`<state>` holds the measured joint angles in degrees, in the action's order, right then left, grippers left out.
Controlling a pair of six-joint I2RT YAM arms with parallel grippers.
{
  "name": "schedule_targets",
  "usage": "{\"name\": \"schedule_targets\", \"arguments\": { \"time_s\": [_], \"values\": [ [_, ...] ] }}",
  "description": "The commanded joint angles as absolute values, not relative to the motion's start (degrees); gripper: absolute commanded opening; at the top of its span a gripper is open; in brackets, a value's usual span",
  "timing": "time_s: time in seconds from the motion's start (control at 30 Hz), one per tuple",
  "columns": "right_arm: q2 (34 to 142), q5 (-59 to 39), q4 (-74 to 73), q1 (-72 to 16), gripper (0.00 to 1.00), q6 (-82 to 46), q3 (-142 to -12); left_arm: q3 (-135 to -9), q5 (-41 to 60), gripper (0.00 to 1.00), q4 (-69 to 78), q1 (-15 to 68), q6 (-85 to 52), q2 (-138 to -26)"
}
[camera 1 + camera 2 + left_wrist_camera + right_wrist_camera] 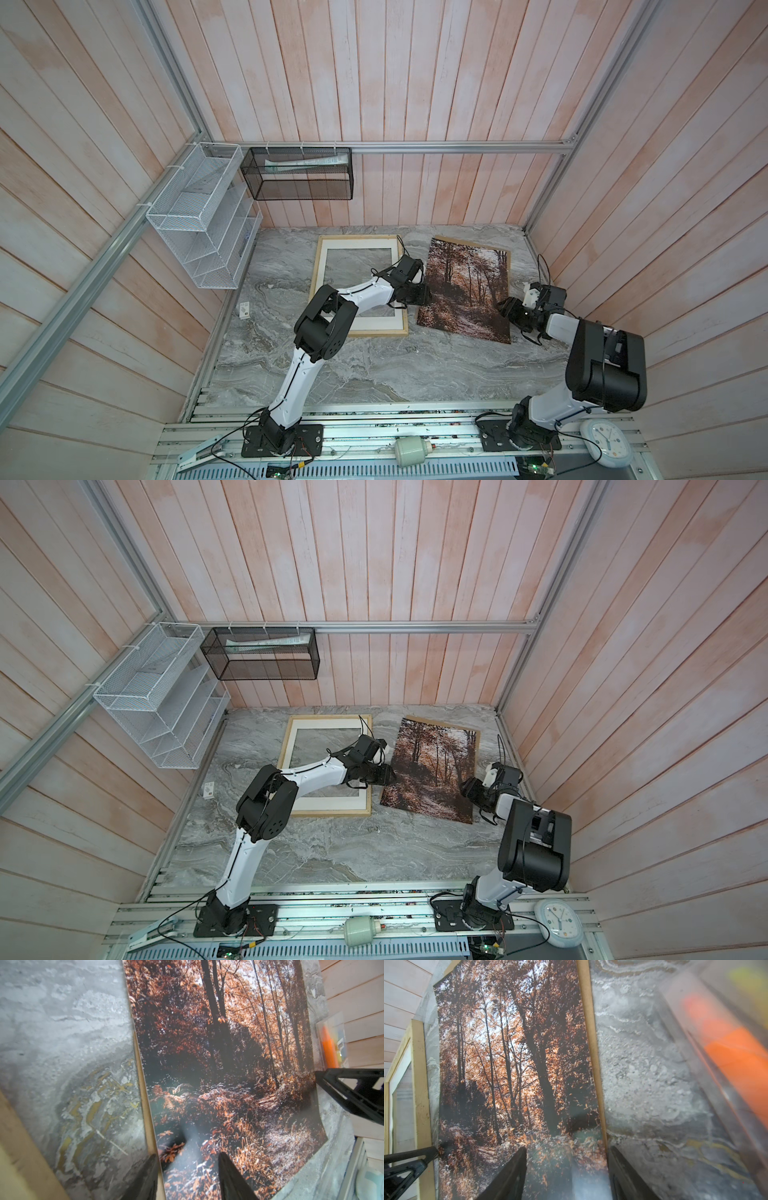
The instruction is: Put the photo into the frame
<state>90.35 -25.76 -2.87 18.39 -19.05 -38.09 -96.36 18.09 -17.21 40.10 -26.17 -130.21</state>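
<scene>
Grey marble worktop [374, 374] inside pink plank walls [415, 83] is your stage. Your left hand [424, 296] sits low at the left edge of the photo [465, 291], jaws apart and holding nothing. In its wrist view one finger [145, 1178] is over bare marble and the other over the print, so the edge runs between them. You cannot tell from these views whether either tip touches.

Your right hand [506, 311] mirrors it at the opposite edge, jaws likewise spread and empty. One finger [512, 1174] is above the print and its partner just outside the edge.

The photo lies flat, picture side up, on a brown board [588, 1022] that peeks out as a thin strip along several edges. Just past your right hand is a clear pack [330, 1047] with something orange inside — too blurred to name.

Left of the photo, across a narrow strip of marble, lies the frame [316, 270] with a white mat [378, 322] in it. Your left forearm [365, 293] crosses over it. Photo and frame are apart — the photo is turned slightly askew to the frame.

By the far-left corner, a white wire rack [195, 224] and a black mesh basket [299, 195] hang on the walls.
</scene>
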Motion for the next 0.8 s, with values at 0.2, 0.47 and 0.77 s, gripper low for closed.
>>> {"name": "schedule_targets", "arguments": {
  "time_s": [0.2,0.47,0.77],
  "values": [
    [88.9,-33.8,-5.6,20.0,0.62,-20.0,-36.7,-98.8,19.4,0.49,-19.4,40.3,-24.8,-132.9],
    [86.9,-36.5,-5.9,20.4,0.62,-20.8,-36.6,-99.4,19.8,0.49,-19.9,40.3,-24.8,-133.3],
    [86.8,-40.2,-8.8,20.3,0.61,-22.9,-35.3,-99.8,20.6,0.49,-20.0,40.3,-24.7,-133.7]
  ]
}}
